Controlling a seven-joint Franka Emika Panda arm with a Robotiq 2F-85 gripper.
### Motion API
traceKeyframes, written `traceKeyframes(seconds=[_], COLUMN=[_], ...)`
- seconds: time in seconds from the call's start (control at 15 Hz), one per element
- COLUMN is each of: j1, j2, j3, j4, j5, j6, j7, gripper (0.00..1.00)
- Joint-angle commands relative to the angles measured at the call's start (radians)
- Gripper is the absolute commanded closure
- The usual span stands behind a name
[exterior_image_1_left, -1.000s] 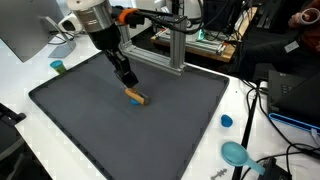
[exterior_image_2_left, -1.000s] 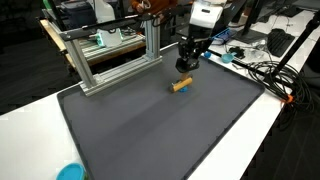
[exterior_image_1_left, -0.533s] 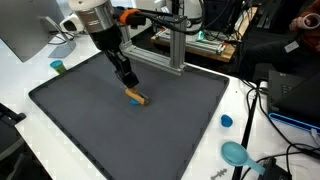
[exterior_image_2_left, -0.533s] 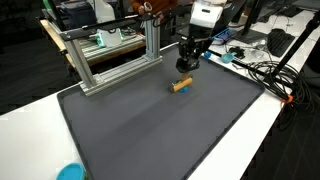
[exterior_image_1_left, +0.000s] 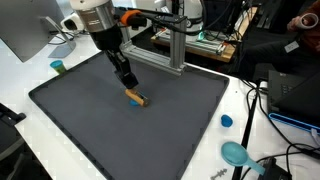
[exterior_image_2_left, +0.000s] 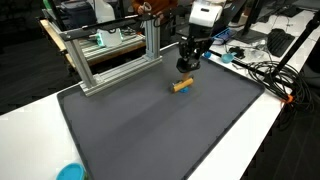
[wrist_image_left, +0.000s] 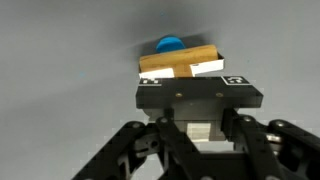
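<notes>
A small wooden block (exterior_image_1_left: 137, 98) (exterior_image_2_left: 181, 85) is held over the dark mat (exterior_image_1_left: 100, 135) (exterior_image_2_left: 150, 130), toward its far side. My gripper (exterior_image_1_left: 129, 88) (exterior_image_2_left: 184, 71) points down at the middle of the block and is shut on it, with the block low over the mat. In the wrist view the wooden block (wrist_image_left: 178, 60) lies crosswise at the tips of my gripper (wrist_image_left: 185, 78). A small blue piece (wrist_image_left: 168, 43) shows just beyond the block.
An aluminium frame (exterior_image_1_left: 172, 45) (exterior_image_2_left: 110, 55) stands along the mat's back edge. A blue cap (exterior_image_1_left: 227, 121) and a teal round object (exterior_image_1_left: 236, 153) (exterior_image_2_left: 70, 172) lie on the white table off the mat. A small teal cup (exterior_image_1_left: 58, 66) stands nearby. Cables crowd one side (exterior_image_2_left: 270, 75).
</notes>
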Motion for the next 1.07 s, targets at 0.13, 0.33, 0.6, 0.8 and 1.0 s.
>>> traceKeyframes(seconds=[0.13, 0.33, 0.6, 0.8, 1.0], j1=[0.014, 0.012, 0.011, 0.016, 0.017], j2=[0.027, 0.020, 0.013, 0.016, 0.041], j3=[-0.013, -0.016, -0.025, -0.034, -0.040], j4=[-0.040, -0.048, -0.043, -0.039, -0.034], j5=[0.012, 0.021, 0.026, 0.018, 0.023], j6=[0.160, 0.189, 0.214, 0.246, 0.320], j7=[0.058, 0.091, 0.144, 0.175, 0.173], gripper=[0.78, 0.78, 0.78, 0.78, 0.78])
